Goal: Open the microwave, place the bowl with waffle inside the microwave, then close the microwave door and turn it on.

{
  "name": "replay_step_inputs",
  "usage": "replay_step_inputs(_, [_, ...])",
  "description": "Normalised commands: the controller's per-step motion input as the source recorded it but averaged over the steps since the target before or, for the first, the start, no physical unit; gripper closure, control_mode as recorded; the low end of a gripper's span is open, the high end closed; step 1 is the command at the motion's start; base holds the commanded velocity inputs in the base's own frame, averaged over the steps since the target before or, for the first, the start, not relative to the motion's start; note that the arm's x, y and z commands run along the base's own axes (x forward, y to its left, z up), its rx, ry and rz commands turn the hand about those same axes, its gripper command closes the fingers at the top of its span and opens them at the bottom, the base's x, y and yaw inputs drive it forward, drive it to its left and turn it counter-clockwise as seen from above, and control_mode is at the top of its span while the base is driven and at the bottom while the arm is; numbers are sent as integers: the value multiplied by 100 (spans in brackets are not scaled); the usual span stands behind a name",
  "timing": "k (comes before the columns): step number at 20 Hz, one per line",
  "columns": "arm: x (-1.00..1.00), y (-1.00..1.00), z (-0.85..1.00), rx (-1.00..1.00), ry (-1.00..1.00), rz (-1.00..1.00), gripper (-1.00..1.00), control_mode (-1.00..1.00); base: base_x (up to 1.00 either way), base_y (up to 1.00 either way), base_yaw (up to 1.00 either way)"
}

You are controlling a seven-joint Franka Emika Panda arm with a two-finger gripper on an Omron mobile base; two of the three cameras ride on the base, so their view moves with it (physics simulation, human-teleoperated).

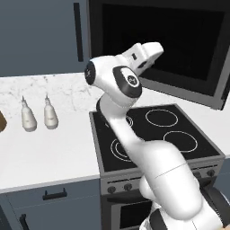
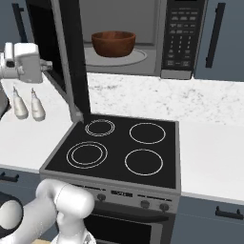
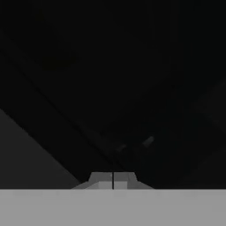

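Observation:
The microwave (image 2: 162, 43) hangs above the stove with its keypad (image 2: 183, 33) on the right. Inside, the reddish-brown bowl (image 2: 113, 43) rests on the round glass turntable (image 2: 136, 58); the waffle is hidden below the bowl's rim. The microwave door (image 2: 71, 62) stands swung out, edge-on in the right base view and as a broad dark glass panel (image 1: 179, 40) in the left base view. My gripper (image 2: 46, 66) is shut with nothing in it, its tips close against the door's outer face. In the hand view the shut gripper (image 3: 113, 178) faces dark glass.
A black stovetop (image 2: 119, 147) with white ring burners lies below the microwave. Two white bottles (image 1: 38, 116) stand on the white counter (image 1: 45, 152) to the left. Blue-grey cabinets with dark bar handles (image 2: 213, 35) flank the microwave. My arm (image 1: 123, 112) rises over the stovetop.

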Motion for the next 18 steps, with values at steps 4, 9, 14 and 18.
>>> replay_step_inputs(4, [99, -80, 68, 27, 0, 39, 100, -100, 0, 0, 0])
replay_step_inputs(9, [96, -66, 17, 23, -4, 52, 100, -100, 0, 0, 0])
replay_step_inputs(14, [100, -40, -21, 20, -1, 60, 100, -100, 0, 0, 0])
replay_step_inputs(18, [100, -35, -16, 28, -17, 57, 100, -100, 0, 0, 0])
